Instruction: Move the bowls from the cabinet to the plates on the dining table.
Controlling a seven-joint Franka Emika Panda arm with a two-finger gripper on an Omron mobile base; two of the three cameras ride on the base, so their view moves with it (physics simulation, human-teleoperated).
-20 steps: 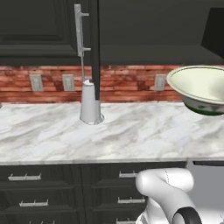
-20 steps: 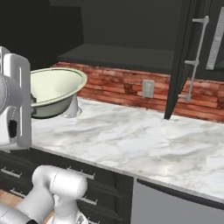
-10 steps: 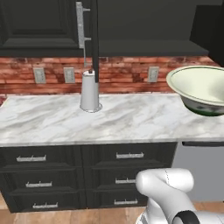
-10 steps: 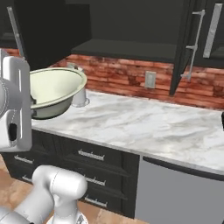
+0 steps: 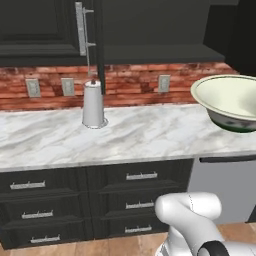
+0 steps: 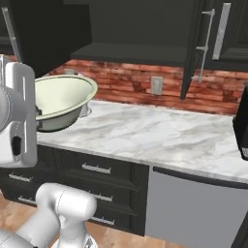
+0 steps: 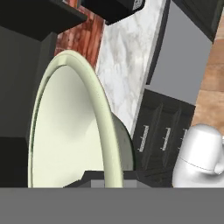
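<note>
**Cream bowl lifted out and held in the air; no plate reached yet**

A rendered kitchen with black cabinetry, a red brick back wall and a veined marble counter (image 5: 150, 135) running across the middle of both base views. The cream-white bowl (image 5: 227, 100) sits at the right edge of the left base view, hanging above the counter and clear of it, with green markings on its outer wall and a dark foot below. In the right base view it appears at the middle left, partly behind the white arm. In the hand view its pale rim sweeps up the left half of the frame, and the tool (image 7: 107, 177) at the bottom edge is clamped tight on that rim, one fingertip on either side.

The black cabinet (image 6: 145, 29) fills the upper part of the frame with its door (image 6: 193, 48) swung open, silver bar handle upright. A grey canister-like object (image 5: 93, 105) stands on the counter at centre left of the left base view.

Judging by this, the first bowl is out of the cabinet and mid-carry. Still left: setting it on a plate at the dining table, then fetching the red bowl.
</note>
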